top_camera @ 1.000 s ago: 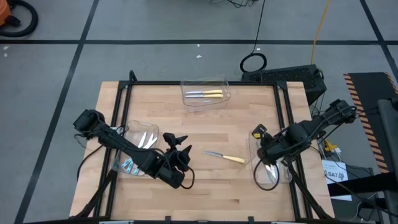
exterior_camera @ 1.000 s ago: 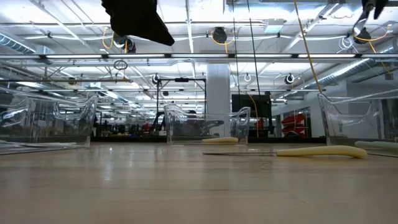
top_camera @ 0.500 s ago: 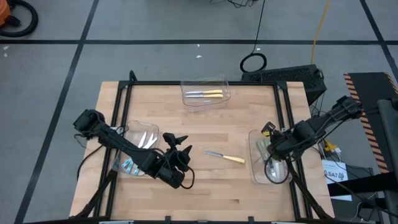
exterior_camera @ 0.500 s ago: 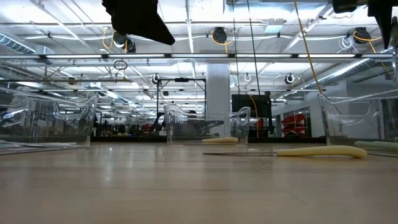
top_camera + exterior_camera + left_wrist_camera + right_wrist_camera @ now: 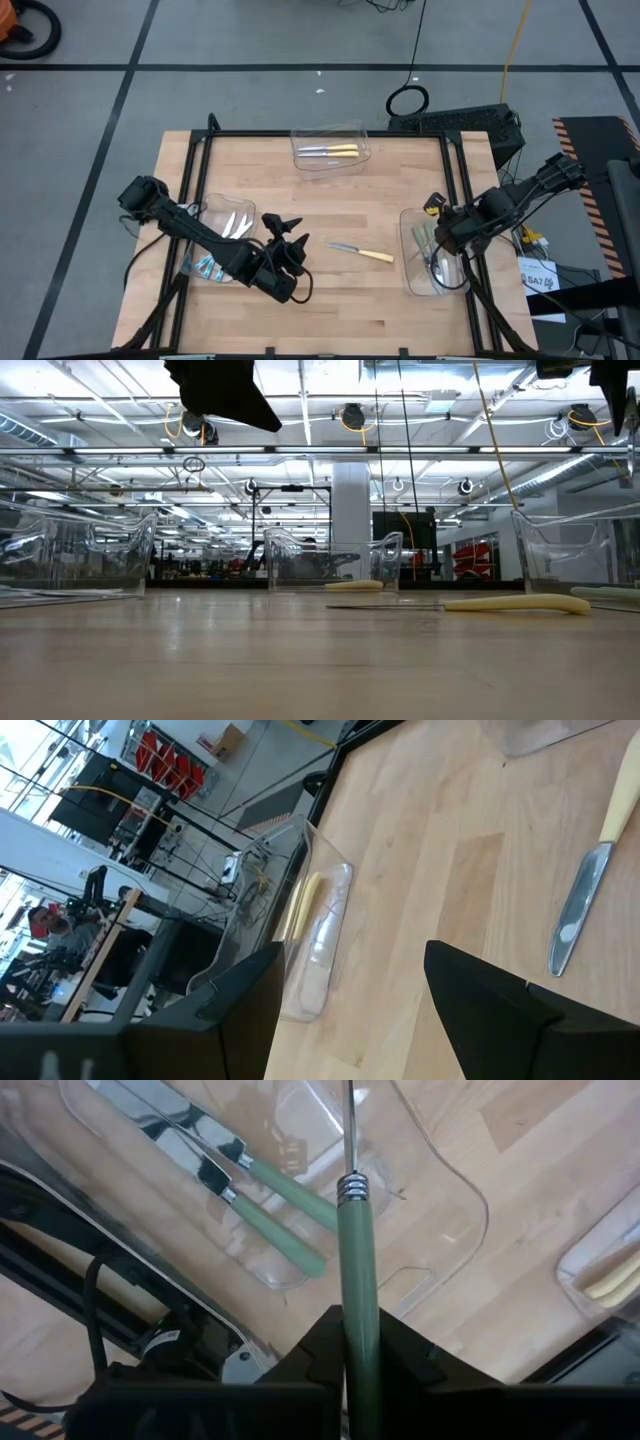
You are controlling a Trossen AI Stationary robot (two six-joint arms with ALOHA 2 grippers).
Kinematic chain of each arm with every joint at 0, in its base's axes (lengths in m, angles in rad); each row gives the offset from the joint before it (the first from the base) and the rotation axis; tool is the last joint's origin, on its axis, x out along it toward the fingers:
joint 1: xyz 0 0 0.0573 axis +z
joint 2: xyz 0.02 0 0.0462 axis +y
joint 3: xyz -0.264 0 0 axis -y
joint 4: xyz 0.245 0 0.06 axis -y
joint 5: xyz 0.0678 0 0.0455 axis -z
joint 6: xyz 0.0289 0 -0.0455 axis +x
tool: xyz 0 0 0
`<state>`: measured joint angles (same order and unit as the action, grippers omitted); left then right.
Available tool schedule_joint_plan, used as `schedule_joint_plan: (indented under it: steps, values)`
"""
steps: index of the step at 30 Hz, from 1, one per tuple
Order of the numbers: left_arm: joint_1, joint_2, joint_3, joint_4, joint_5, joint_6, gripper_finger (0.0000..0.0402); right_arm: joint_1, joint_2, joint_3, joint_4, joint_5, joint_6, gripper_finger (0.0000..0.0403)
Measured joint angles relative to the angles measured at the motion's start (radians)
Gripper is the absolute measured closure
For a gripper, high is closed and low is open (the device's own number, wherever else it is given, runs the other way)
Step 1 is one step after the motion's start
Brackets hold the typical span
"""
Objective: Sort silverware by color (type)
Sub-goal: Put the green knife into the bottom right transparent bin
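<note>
over the clear bin at the table's right edge [image 5: 420,285], the right gripper [image 5: 441,232] hangs with its fingers clenched on a green-handled utensil [image 5: 356,1280]. in the right wrist view that handle runs straight out from between the dark fingers, its ringed silver collar and thin shank pointing down toward the bin, where two more green-handled knives [image 5: 255,1205] lie side by side on the floor of the bin.

near the middle of the wooden table [image 5: 380,190] a yellow-handled knife [image 5: 360,252] lies flat on the bare wood, well apart from any bin. the left gripper [image 5: 290,238] hovers just to the left of it, fingers spread wide and grasping nothing; in the left wrist view the knife's blade and pale handle show beyond the two open fingers.

a second clear bin at the far edge [image 5: 331,149] holds yellow-handled pieces [image 5: 335,151]. a third bin on the left [image 5: 222,245], partly under the left arm, holds silver-headed pieces with light blue handles [image 5: 208,266].
</note>
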<state>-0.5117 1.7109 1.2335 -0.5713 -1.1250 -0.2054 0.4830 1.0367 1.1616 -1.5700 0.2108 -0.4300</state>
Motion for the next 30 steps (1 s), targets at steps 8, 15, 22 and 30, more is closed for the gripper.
schedule_joint_plan:
  steps: [8,15,22,30]
  values:
    - [0.0,0.0,0.0,0.0,0.006,-0.001,0.0153,-0.013,-0.035,-0.086,-0.001,-0.009,-0.004,0.0377]
    - [0.0,0.0,0.0,0.0,0.006,-0.008,0.0153,-0.013,-0.057,-0.165,-0.001,-0.032,-0.012,0.0372]
    - [0.0,0.0,0.0,0.0,0.006,-0.01,0.0153,-0.011,-0.037,-0.191,0.0,-0.059,0.022,0.0367]
    - [0.0,0.0,0.0,0.001,0.006,-0.01,0.0153,-0.01,-0.017,-0.192,-0.001,-0.057,0.122,0.0311]
